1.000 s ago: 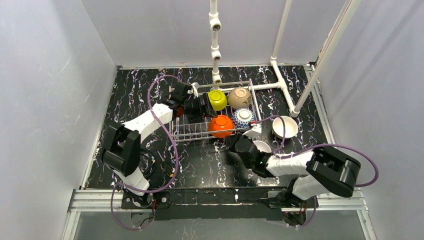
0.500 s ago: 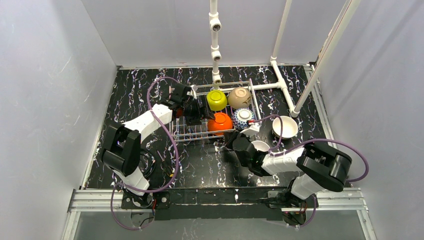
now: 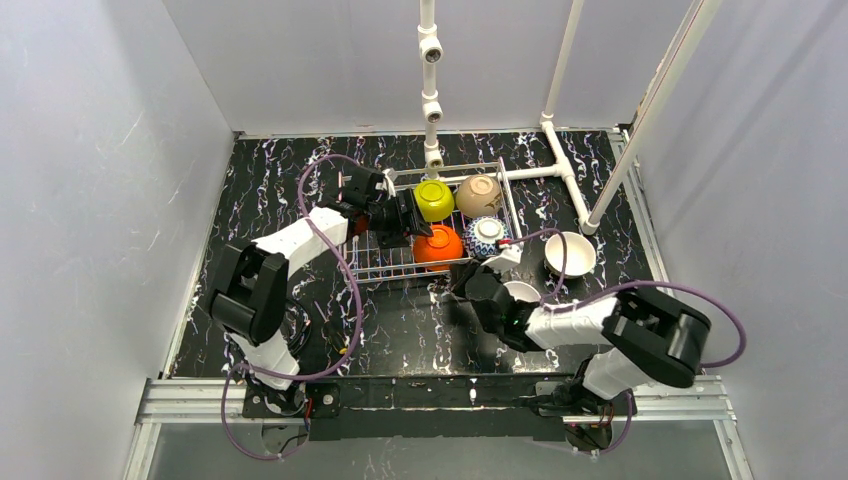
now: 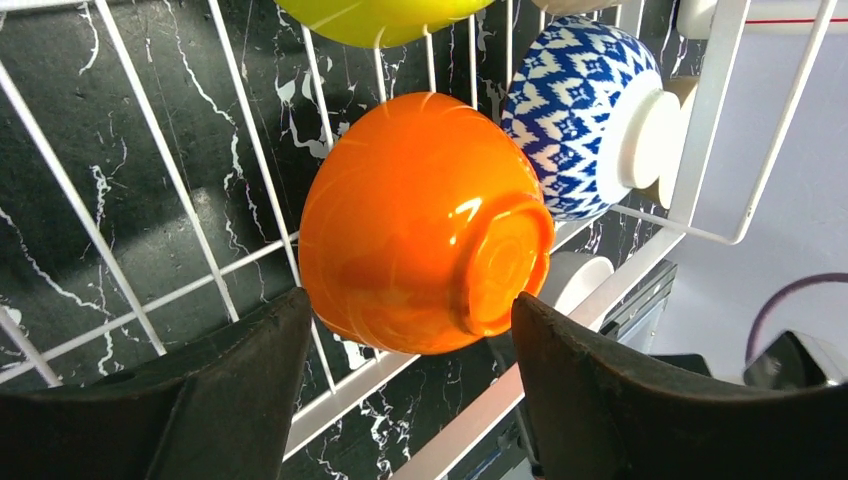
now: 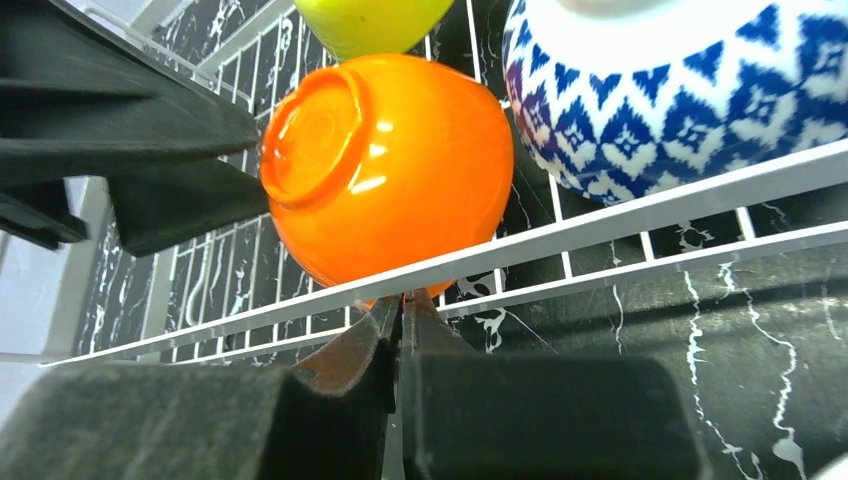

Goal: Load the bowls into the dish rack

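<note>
The dish rack (image 3: pixel 385 268) holds the orange bowl (image 3: pixel 441 247), a yellow-green bowl (image 3: pixel 434 199), a tan bowl (image 3: pixel 478 195) and a blue-and-white bowl (image 3: pixel 487 236). My left gripper (image 3: pixel 408 222) is open inside the rack. In the left wrist view its fingertips (image 4: pixel 290 305) stand on either side of the orange bowl (image 4: pixel 420 220), which sits upside down. My right gripper (image 5: pixel 402 305) is shut, its tips against the rack's near wire (image 5: pixel 620 215) below the orange bowl (image 5: pixel 400 170). Two white bowls (image 3: pixel 570 253) (image 3: pixel 521 291) sit on the table outside the rack.
A white pipe frame (image 3: pixel 431 100) rises behind the rack, with another leg at the back right (image 3: pixel 565 170). Grey walls close in the black marbled table (image 3: pixel 270 190) on three sides. Purple cables loop over both arms.
My left gripper has barely moved and its jaws have narrowed a little. The right gripper is still at the rack's near edge.
</note>
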